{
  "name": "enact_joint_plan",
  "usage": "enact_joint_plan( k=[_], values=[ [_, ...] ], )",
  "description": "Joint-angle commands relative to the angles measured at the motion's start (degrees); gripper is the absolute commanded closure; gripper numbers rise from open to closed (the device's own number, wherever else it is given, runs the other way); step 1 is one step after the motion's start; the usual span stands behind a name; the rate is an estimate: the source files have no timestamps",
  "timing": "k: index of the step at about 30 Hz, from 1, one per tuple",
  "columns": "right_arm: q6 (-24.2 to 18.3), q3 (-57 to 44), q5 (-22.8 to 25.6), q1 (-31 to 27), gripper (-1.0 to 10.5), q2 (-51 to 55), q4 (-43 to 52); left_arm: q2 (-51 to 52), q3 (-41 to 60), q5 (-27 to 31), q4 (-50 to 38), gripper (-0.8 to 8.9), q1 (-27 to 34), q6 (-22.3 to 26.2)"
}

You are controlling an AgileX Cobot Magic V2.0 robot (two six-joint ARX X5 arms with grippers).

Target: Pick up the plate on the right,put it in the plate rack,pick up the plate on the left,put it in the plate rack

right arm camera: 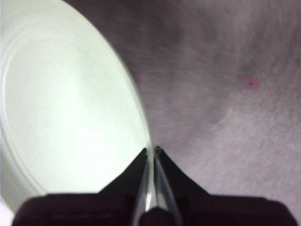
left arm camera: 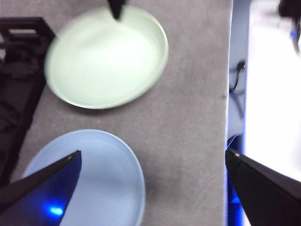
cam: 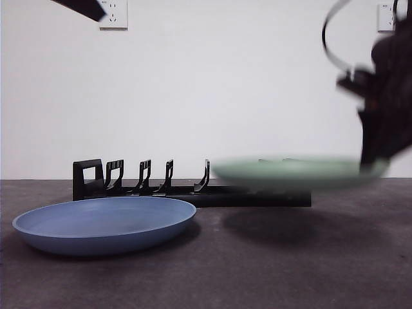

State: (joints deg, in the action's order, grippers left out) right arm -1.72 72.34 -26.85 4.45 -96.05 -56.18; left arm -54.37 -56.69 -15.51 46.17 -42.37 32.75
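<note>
The right gripper [right arm camera: 150,153] has two black wedge-shaped jaws tapering to thin tips, a black cable [cam: 333,40] loops above its dark bulky wrist, and the left gripper [left arm camera: 153,162] shows broad black pointed jaws, one glowing blue.

No text, label, brand, number or sign can be read in any of the three views. The two wall sockets [cam: 113,14] at the top of the front view carry small dark marks, but these are too small and blurred to read. The green plate [cam: 296,172], the blue plate [cam: 103,224] and the plate rack [cam: 161,183] show plain surfaces without any writing. The grey table [cam: 290,257] shows only a small pink spot [right arm camera: 250,83], which is not a sign.
</note>
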Motion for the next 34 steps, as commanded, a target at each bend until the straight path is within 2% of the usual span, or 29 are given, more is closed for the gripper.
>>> enact_joint_plan(
  k=[1,7,12,15,18,23,26,28,34],
  values=[
    [-0.07,3.54,-1.31,0.20,9.6,3.17,-4.31,-1.68,-0.11,5.44,-3.02,2.17,-4.55,6.01],
    [-0.17,7.76,-1.77,2.47,9.6,7.67,-12.07,-5.99,-0.11,16.55,-13.49,2.18,-12.66,16.00],
    [0.28,9.51,-1.84,5.90,9.6,10.47,-14.75,-8.94,-0.11,21.40,-18.64,2.21,-16.22,21.57],
    [1.60,10.40,-1.84,7.72,9.6,11.63,-14.67,-10.40,-0.11,22.16,-19.02,2.34,-17.77,24.02],
    [2.71,11.39,-1.92,8.87,9.6,11.96,-14.62,-11.30,-0.11,23.06,-18.80,3.52,-18.78,24.59],
    [3.06,11.96,-2.78,10.25,9.6,11.96,-14.51,-11.65,-0.11,23.63,-18.82,3.90,-19.47,24.52],
    [3.08,11.96,-2.78,10.60,9.6,11.93,-14.23,-11.65,-0.11,26.16,-18.78,5.83,-19.50,24.50],
    [3.21,11.96,-2.78,10.60,9.6,11.93,-14.05,-11.65,-0.11,26.21,-18.58,6.70,-19.50,24.48],
    [3.19,11.96,-2.75,10.60,9.6,11.93,-14.01,-11.65,-0.11,26.05,-18.36,6.99,-19.50,24.28]
  ],
)
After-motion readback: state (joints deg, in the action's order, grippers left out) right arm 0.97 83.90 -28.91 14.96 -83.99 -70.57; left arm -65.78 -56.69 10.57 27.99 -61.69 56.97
